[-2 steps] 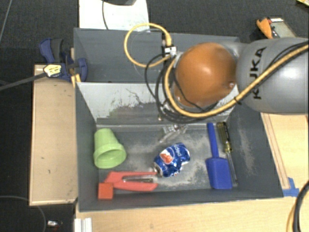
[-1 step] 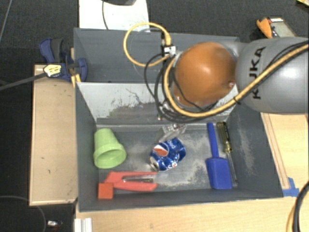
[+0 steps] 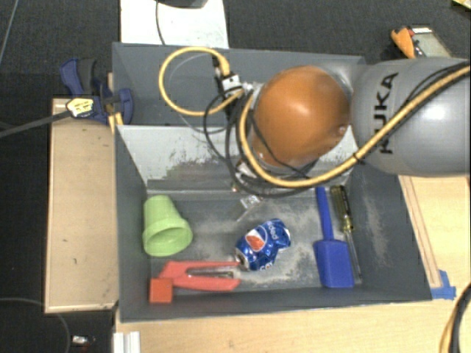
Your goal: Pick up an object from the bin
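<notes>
Approach step: the gripper [image 3: 249, 199], its spread impossible to tell, hovers mid-frame above a crushed blue can [image 3: 263, 245]; descent likely next.

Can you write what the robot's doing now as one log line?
gripper: just behind crushed blue can | can: lying free | nearby: green cup, red tool, blue brush

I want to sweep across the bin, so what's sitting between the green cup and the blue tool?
In the camera view, a crushed blue Pepsi can lies between the green cup and the blue tool, apart from both.
</notes>
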Motion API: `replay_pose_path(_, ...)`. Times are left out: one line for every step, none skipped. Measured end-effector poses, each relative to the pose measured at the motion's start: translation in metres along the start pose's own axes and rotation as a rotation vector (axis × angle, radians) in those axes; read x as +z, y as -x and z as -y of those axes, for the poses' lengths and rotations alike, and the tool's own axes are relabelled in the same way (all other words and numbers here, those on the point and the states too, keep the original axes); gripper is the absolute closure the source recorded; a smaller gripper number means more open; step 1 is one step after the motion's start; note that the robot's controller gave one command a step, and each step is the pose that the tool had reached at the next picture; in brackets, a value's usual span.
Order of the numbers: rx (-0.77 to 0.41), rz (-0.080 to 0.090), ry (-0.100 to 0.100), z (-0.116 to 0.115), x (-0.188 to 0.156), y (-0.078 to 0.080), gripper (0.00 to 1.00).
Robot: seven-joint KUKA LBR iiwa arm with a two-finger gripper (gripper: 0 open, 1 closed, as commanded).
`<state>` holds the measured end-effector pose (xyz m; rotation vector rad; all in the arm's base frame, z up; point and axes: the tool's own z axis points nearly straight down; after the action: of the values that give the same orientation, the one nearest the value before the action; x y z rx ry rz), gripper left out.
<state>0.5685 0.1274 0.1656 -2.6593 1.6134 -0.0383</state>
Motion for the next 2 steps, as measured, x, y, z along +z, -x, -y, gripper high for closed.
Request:
replay_pose_path(-0.226, 0.002, -0.003, 0.016, 0.014, 0.01, 1.0)
replay_pose_path(-0.428, 0.001, -0.001, 0.008, 0.033, 0.019, 1.0)
